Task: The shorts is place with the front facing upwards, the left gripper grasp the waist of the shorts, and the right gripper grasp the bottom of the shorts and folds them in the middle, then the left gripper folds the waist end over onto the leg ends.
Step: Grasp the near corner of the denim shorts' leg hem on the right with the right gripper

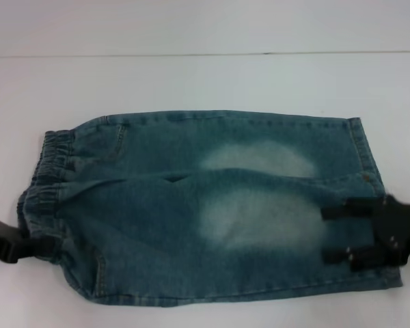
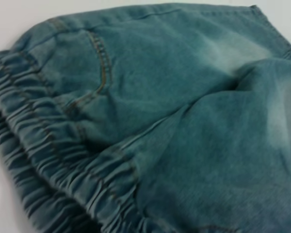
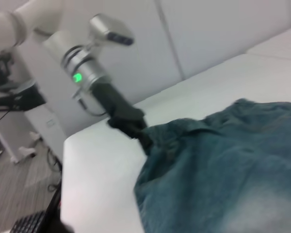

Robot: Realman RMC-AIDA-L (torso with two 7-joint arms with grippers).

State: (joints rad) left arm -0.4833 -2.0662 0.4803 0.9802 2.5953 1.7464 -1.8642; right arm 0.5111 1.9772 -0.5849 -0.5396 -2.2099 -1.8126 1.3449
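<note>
Left gripper (image 1: 37, 247): at the left edge of the head view, low on the near corner of the waist. Its tips run under or into the gathered cloth. The right wrist view shows the same gripper (image 3: 140, 133) meeting the fabric edge, but whether the fingers pinch the waistband or only touch it cannot be told.

Shorts (image 1: 205, 205): blue denim, lying flat on the white table (image 1: 205, 82), lengthwise across the head view. Waist (image 1: 48, 174) to the left, elastic and ruched; leg ends (image 1: 365, 178) to the right. Two pale faded patches sit mid-cloth. A pocket seam with tan stitching shows near the waist in the left wrist view (image 2: 99, 73). A crease runs lengthwise through the middle, and the near layer appears to overlap the far one, so the lengthwise fold looks already laid, though this is a judgement from the crease alone.

Right gripper (image 1: 348, 232): at the right, held over the near leg end. Its two black fingers (image 1: 345, 208) hover spread apart above the denim, not pinching it.

Status: first fold probably done, with both grippers at their ends of the garment. Remaining: the left gripper must carry the waist over onto the leg ends. The waist lies flat at the left, well apart from the hems, so that step is not yet done.
</note>
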